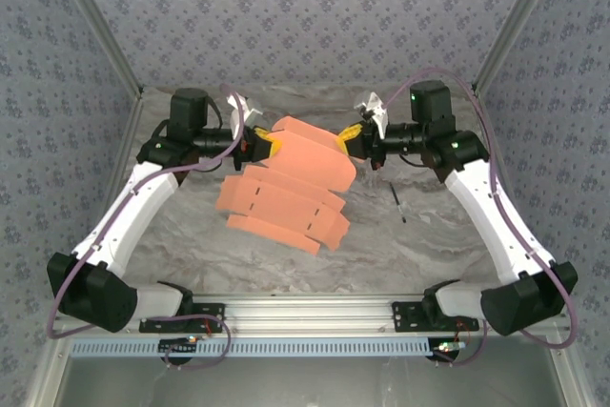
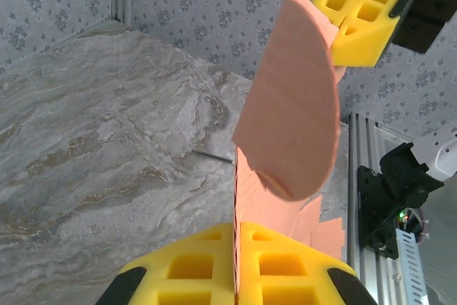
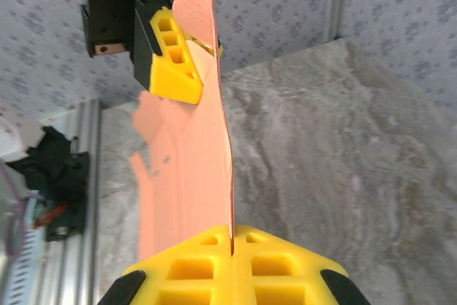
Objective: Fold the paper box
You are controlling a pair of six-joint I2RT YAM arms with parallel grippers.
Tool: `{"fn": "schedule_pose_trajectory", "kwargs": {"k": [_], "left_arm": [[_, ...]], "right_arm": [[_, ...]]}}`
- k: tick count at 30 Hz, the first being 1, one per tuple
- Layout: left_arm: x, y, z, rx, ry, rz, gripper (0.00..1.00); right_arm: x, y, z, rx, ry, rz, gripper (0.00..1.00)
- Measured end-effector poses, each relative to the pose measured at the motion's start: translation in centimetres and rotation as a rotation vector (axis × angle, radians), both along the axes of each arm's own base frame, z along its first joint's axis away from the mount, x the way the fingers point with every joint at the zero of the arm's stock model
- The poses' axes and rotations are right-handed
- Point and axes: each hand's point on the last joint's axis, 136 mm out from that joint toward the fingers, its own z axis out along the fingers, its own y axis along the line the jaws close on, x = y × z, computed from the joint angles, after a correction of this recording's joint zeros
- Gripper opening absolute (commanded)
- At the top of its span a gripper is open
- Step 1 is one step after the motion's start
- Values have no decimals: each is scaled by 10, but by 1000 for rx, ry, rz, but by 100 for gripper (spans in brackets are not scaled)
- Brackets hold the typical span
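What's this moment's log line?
left fingers: shut on paper box; right fingers: shut on paper box; paper box: bent sheet held between both

The paper box [image 1: 291, 188] is a thin salmon-orange card sheet, still open and not yet a box. It hangs in the air above the desk [image 1: 438, 235], pinched at one upper end by the left hand [image 1: 263, 146] and at the other by the right hand [image 1: 345, 140]. A rounded flap curls over, and the notched flaps hang toward the near side.

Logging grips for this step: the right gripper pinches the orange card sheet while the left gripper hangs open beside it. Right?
No: the left gripper is shut on the paper box too, as the left wrist view shows. The right gripper does pinch it.
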Motion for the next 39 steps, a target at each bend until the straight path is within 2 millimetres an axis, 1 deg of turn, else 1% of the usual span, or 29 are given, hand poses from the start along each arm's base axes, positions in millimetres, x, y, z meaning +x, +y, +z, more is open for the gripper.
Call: {"fn": "schedule_pose_trajectory", "kwargs": {"k": [2,6,11,18,25,29,32,34,35,37,39], "left_arm": [[-1,0,1,-2,23,2,0],[5,1,3,-6,76,19,0],[14,1,-1,-6,151,47,0],[26,3,-16,0,245,81,0],[32,3,-20,-7,297,98,0],[34,2,-20,-8,306,99,0],[34,2,-19,-7,302,98,0],[33,2,-19,-3,288,88,0],[31,1,-18,-4,278,74,0],[25,-1,-16,1,255,43,0],[19,-2,-15,9,234,18,0]], "right_arm": [[-3,1,3,-33,-75,-33,0],[-4,5,6,-106,-239,-110,0],[3,8,1,-186,-413,-222,0],[13,13,-11,-284,-568,-330,0],[17,16,-16,-347,-697,-390,0],[19,15,-16,-370,-734,-406,1],[21,14,-17,-373,-723,-405,9],[24,11,-19,-375,-671,-393,14],[26,10,-22,-381,-645,-384,16],[30,6,-34,-392,-559,-348,21],[32,3,-45,-398,-483,-313,29]]}}
